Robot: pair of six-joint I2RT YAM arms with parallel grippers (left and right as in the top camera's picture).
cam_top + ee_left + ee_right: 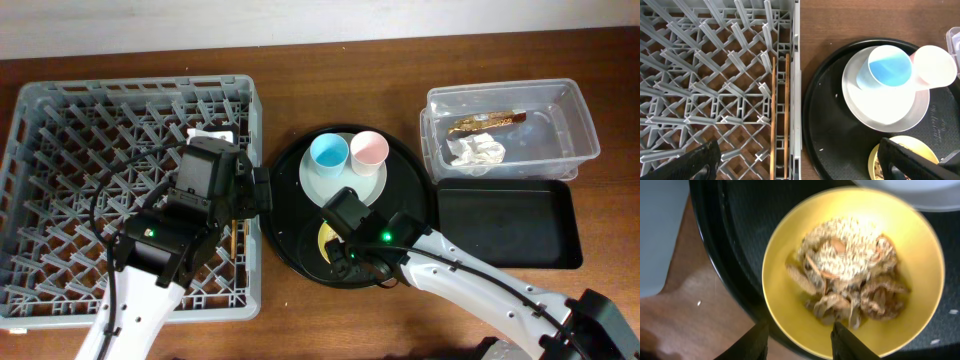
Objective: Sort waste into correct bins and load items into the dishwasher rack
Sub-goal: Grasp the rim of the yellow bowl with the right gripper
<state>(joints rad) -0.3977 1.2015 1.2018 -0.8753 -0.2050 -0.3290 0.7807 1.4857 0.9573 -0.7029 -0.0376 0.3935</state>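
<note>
Left fingers (pixel 695 162) were held spread above chopsticks (pixel 780 125) laid in rack (pixel 700 75); right fingers (pixel 847 342) parted over bowl (pixel 777 287) of scraps (pixel 850 275), presumably for gripping.

The left arm (pixel 150 270) comes in from the lower left of the overhead view and slants up to the right. The left gripper (pixel 797 147) points down with its jaws wide apart; its dark fingers (pixel 700 160) show in the two lower corners of the wrist view. The right arm (pixel 480 285) enters from the lower right and reaches to the centre. The right gripper (pixel 800 340) also points down, its jaws parted less widely.
</note>
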